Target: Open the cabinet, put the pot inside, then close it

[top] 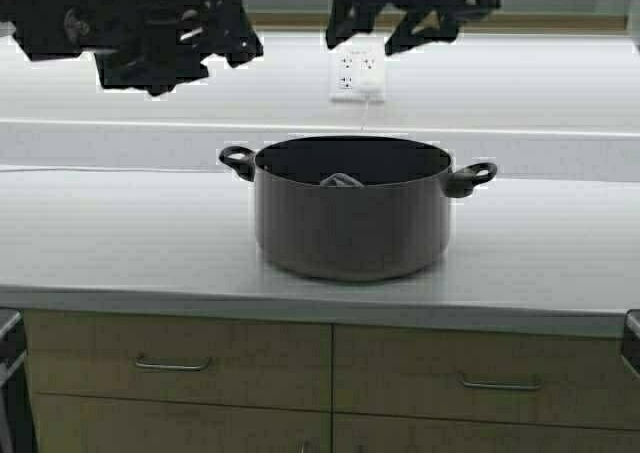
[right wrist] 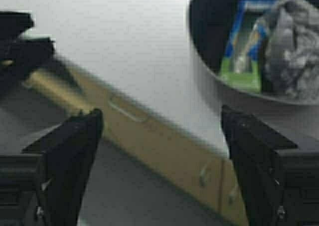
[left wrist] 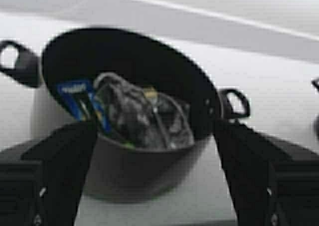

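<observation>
Two grippers hang high above the counter (top: pixel 120 243), and the stockpot (top: pixel 350 213) sits below and between them — that gap is what the coming move turns on.

Starting on the left: the left gripper (top: pixel 215 45) is raised well above the counter, its fingers spread wide apart with nothing between them. From it, the stockpot lies down and toward the robot's right; in the left wrist view the open pot (left wrist: pixel 129 121) fills the space beyond the spread fingers, showing a crumpled grey bag (left wrist: pixel 142 113) and a blue packet (left wrist: pixel 79 101) inside.

Centre: the stockpot stands upright on the counter, its two loop handles pointing out sideways, one toward each arm, so its handle line runs left to right.

On the right: the right gripper (top: pixel 420 28) is also raised, fingers spread and empty, with the pot below it and slightly toward the robot's left. It looks a little nearer the pot's middle than the left one.

The cabinet below the counter is shut — opening it is not yet done, I judge.
</observation>
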Tool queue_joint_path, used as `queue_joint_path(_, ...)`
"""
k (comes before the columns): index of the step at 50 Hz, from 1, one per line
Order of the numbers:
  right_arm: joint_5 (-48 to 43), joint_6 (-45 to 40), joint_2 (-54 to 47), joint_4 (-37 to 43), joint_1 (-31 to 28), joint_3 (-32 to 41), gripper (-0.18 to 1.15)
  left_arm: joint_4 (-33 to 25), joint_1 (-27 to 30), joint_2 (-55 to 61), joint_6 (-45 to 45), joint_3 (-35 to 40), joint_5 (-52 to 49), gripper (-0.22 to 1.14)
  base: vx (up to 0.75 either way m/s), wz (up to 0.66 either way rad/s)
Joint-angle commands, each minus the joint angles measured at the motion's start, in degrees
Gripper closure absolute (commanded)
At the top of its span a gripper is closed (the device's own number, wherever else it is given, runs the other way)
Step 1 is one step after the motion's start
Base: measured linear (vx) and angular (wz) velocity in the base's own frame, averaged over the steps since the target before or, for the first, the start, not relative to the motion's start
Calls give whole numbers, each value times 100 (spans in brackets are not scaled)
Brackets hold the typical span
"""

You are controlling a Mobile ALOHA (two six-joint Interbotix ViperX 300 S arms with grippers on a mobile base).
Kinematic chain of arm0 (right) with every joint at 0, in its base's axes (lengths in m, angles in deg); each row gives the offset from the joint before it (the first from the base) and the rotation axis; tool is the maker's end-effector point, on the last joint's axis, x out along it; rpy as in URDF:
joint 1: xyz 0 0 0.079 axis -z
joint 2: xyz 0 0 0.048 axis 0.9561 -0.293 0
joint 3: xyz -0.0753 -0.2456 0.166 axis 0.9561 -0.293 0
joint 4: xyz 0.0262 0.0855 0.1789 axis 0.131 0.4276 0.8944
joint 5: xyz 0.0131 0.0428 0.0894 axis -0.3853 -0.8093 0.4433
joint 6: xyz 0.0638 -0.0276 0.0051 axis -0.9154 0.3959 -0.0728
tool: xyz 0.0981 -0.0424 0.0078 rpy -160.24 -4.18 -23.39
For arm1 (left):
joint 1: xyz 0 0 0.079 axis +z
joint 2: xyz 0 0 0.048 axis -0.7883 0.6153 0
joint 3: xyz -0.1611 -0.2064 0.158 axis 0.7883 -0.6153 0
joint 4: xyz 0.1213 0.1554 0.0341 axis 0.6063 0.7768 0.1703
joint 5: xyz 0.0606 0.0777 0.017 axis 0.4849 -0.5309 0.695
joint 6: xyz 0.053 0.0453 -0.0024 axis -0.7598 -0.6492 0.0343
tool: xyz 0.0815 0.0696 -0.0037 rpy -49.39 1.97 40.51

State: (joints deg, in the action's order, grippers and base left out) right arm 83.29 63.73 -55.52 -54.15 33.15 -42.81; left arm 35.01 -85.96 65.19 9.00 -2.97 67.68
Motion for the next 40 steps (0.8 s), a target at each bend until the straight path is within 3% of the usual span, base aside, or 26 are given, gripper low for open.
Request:
queue_joint_path(1,-738,-334,-439,18,-176,-123,-3,26,-9,264,88,-229,606,-7,0,0)
queue_joint_path(11,-2109,-1213,-747,-220,-237,-677,-3,9,-9,949,510,-510,1696,-7,0,0)
queue_joint_path(22,-3551,-2276,-817,-334,-237,-1459,-3,18,272,2171,1696,-563,3182,-7,0,0)
queue_joint_path(40,-6372,-4474,-2232,-404,-211,-2250,-3,18,729,4113,3806,193,4649,-7,0,0)
